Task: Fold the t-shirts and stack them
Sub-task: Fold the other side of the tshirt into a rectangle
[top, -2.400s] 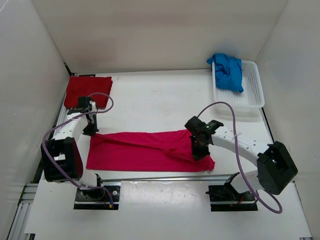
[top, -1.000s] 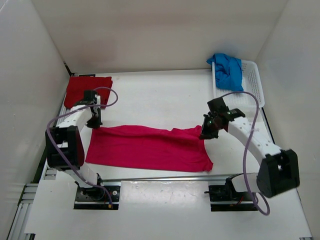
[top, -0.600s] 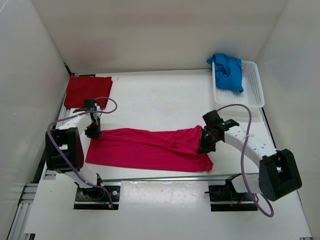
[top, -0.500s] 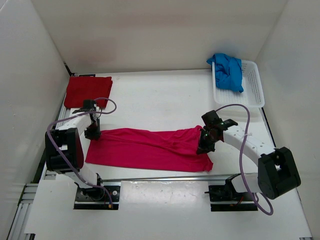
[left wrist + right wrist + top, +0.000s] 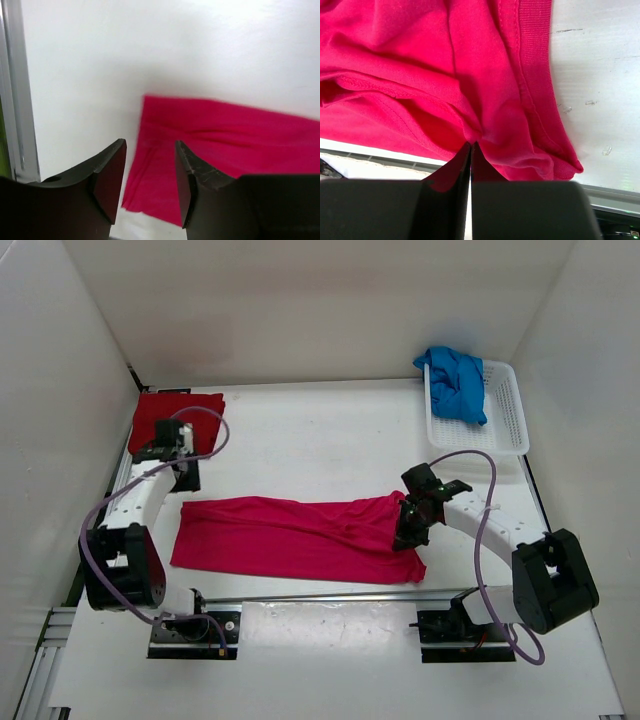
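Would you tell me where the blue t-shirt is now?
Top view: the blue t-shirt lies bunched over the white basket's far-left corner, at the table's far right.

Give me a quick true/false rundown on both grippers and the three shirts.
1. The right gripper is shut on the pink shirt. True.
2. The left gripper holds a corner of the pink shirt. False: its jaws stand apart with nothing between them, and the shirt lies on the table below.
3. The blue shirt lies folded on the table. False: it sits bunched up at the far end of the white basket.
4. The dark red shirt lies folded at the table's far left corner. True.
5. The pink shirt is stacked on the dark red shirt. False: they lie apart.
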`<action>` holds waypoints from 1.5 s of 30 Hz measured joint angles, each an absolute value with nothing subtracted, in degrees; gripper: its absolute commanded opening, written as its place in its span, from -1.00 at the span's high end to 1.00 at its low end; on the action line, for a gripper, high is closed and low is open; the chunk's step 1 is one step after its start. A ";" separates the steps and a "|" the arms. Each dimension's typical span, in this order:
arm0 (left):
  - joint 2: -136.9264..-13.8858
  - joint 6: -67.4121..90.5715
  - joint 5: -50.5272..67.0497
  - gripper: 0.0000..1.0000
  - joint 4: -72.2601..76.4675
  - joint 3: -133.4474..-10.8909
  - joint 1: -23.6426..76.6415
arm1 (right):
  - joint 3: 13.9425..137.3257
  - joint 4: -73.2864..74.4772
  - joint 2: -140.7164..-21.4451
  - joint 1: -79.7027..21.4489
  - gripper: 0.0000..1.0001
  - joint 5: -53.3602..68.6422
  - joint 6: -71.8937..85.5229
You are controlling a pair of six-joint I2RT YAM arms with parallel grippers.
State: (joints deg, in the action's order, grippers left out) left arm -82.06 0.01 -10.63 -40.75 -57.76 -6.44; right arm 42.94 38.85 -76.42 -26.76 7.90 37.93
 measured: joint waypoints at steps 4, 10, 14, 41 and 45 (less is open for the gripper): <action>-83.42 -0.03 -9.78 -0.06 -40.05 -62.26 1.72 | 42.94 38.85 -76.51 -26.76 0.99 7.73 37.93; -92.31 -0.03 -9.45 0.00 -40.66 -62.06 6.72 | 42.68 38.76 -76.51 -26.76 0.99 7.62 37.93; -95.77 -0.01 -9.50 0.03 -42.13 -61.21 8.78 | 41.80 38.79 -76.51 -26.76 0.99 7.60 37.93; -82.35 -0.01 -19.90 -0.16 -40.69 -48.56 10.63 | 41.39 38.39 -76.51 -26.76 0.99 6.28 37.45; -83.26 -0.05 -23.79 -0.10 -40.86 -44.14 8.71 | 41.36 38.41 -76.51 -26.76 0.99 6.11 37.34</action>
State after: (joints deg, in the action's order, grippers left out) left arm -83.26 -0.05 -23.79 -40.86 -44.14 8.71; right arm 41.36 38.41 -76.51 -26.76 6.11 37.34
